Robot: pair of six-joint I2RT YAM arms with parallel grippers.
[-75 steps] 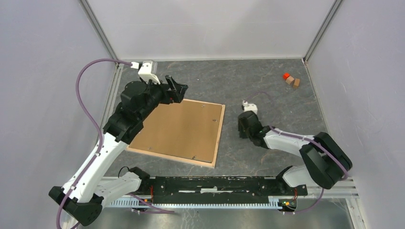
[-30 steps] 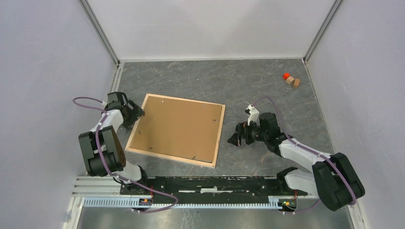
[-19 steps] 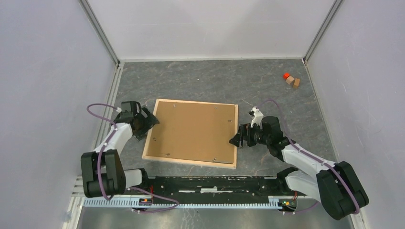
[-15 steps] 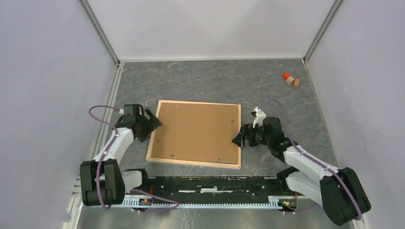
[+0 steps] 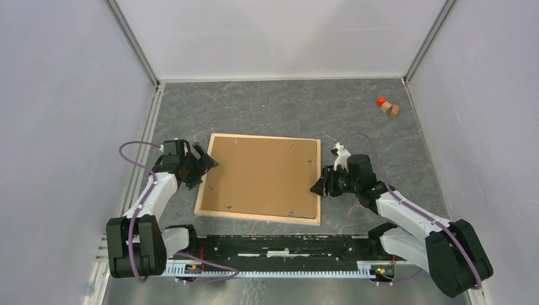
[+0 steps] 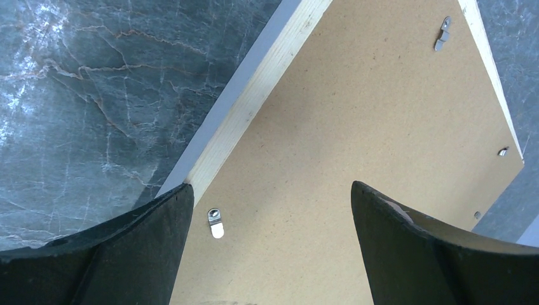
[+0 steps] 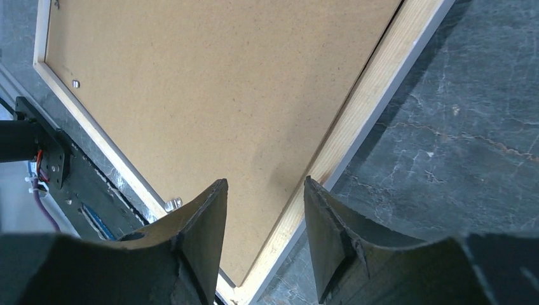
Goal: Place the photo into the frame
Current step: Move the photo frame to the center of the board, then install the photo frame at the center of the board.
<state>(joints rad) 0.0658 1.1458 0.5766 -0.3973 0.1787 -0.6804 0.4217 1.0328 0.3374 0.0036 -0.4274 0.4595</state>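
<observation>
The frame [image 5: 203, 180] lies face down on the grey table, pale wood rails up, with a plain brown backing board [image 5: 260, 175] filling it. The photo is hidden. My left gripper [image 5: 203, 162] is open at the frame's left rail; in the left wrist view [image 6: 270, 219] its fingers straddle the rail [image 6: 254, 105] and a small metal turn clip [image 6: 216, 223]. My right gripper [image 5: 319, 185] is open at the frame's right rail; in the right wrist view [image 7: 266, 203] its fingers straddle the rail [image 7: 356, 124] and the board's edge [image 7: 210, 95].
A red block [image 5: 381, 101] and two small wooden blocks [image 5: 390, 108] lie at the far right of the table. A black rail [image 5: 279, 244] runs along the near edge. Grey walls stand close on the left, right and back.
The frame slid right and turned square to the table, then stopped. My right gripper stayed low on its right side; my left gripper moved from high above to the left rail.
</observation>
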